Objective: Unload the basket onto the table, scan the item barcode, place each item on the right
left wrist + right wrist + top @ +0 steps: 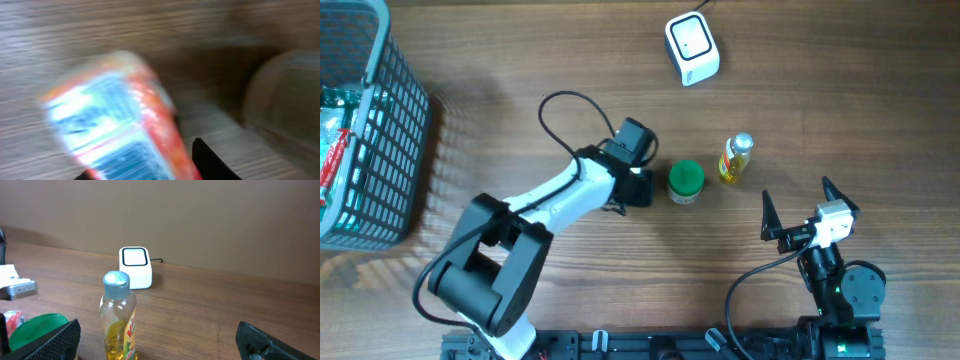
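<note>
Left gripper [638, 190] is at a blurred red packet [125, 130]; whether it grips, I cannot tell. Right gripper [803, 207], four o'clock from the green lid [686, 178], gapes wide.

A grey wire basket [405, 120] sits at the left edge of a wood-grain desk [820, 100], holding plastic-wrapped packets [340, 130] in green, white and red. Near the desk's middle a small container with a round green lid [686, 180] stands upright. Just to its right is a clear bottle of yellow liquid [736, 160] with a silvery cap and a yellow-and-red label, the two close together but apart.
</note>
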`<state>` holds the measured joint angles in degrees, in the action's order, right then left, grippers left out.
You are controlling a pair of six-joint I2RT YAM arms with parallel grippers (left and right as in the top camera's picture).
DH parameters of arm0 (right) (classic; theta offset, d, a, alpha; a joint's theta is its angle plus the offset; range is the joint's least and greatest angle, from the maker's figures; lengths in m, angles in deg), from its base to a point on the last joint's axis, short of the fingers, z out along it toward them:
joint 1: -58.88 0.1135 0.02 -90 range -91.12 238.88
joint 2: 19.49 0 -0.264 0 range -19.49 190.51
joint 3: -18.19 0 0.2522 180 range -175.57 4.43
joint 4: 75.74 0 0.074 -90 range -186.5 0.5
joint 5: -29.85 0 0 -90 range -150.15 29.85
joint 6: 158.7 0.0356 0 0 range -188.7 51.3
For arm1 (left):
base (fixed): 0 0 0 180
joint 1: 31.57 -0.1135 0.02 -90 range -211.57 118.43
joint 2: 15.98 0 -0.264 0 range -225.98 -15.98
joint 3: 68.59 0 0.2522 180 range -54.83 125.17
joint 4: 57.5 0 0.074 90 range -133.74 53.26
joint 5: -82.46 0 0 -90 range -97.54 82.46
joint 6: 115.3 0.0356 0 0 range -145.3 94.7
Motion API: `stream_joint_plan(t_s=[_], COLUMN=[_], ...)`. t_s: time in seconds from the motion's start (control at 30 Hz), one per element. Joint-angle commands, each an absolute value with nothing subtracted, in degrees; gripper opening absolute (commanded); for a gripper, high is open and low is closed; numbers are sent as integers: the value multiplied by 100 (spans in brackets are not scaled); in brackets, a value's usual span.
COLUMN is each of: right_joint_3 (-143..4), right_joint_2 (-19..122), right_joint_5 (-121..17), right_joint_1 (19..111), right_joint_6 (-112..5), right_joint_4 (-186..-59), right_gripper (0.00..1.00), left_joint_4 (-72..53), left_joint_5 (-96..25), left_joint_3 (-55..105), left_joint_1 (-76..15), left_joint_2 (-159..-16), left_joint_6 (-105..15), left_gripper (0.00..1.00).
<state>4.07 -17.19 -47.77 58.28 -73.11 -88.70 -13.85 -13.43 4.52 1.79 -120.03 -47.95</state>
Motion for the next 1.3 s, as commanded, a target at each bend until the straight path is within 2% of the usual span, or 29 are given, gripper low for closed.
stream_joint_plan(t_s=[0.0, 0.23, 0.47, 0.73, 0.83, 0.9, 1.03, 1.17, 1.27], right_joint_3=[413, 413, 413, 413, 413, 413, 413, 413, 413], right_joint_2=[-1745, -1745, -1745, -1745, -1745, -1745, -1745, -1745, -1745], right_joint_5=[-4820, -4822, -4822, -4820, -4822, -4822, -4822, -4822, -4822], right_joint_1=[5789, 5789, 5789, 5789, 5789, 5789, 5789, 5789, 5789], right_joint_6=[-7319, -7319, -7319, -7319, -7317, -7317, -7319, -7319, -7319], right_joint_4=[-8857, -8857, -8859, -8859, -8859, -8857, -8859, -8859, -8859], right_gripper=[100, 100, 100, 100, 100, 100, 100, 100, 100], left_joint_4=[-1516, -1525, -1608, -1597, -1604, -1296, 331, 562, 724], left_joint_5=[-1310, -788, -788, -335, -243, -252, -219, -160, 49], left_joint_3=[433, 433, 581, 977, 1104, 1578, 4201, 5958, 6535], left_joint_1=[435, 459, 448, 59, -116, -322, -1148, -2195, -3113], left_joint_2=[-12077, -12077, -11975, -11199, -11037, -10972, -10974, -10972, -10926], left_joint_6=[-5169, -5322, -5318, -5316, -5204, -4946, -4190, -4026, -4026], left_gripper=[36, 39, 63, 75, 75, 75, 75, 94, 100])
